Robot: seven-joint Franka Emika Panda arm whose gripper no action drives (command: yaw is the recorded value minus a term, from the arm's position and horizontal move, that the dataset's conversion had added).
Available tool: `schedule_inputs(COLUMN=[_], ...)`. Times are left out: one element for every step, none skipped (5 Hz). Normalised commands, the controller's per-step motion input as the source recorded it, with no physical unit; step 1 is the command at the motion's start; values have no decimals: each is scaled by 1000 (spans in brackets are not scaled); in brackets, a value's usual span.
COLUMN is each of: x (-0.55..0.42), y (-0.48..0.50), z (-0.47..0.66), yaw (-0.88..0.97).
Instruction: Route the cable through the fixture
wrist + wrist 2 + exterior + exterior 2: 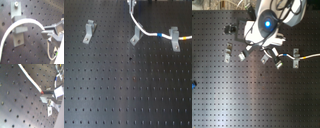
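In the first exterior view the white cable drops from the top edge, curves past the top of the middle fixture and runs on across the right fixture. Its blue band lies between those two fixtures, and its yellow band lies beyond the right one. My gripper is mostly cut off at the top edge. In the first wrist view the cable arcs over a fixture into my gripper, which is shut on it. The second wrist view shows the cable ending at the fingers.
A third fixture stands alone at the first exterior view's left. The black perforated board carries everything. In the second exterior view the arm's white body is above the middle of the row, while the right fixture and the cable's end show.
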Motion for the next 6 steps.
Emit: schedule_inputs(x=[36, -42, -80, -79, -191, -10], y=[-5, -287, -104, 3, 33, -98], z=[17, 163, 43, 70, 224, 294], yaw=[0, 86, 0, 0, -29, 0])
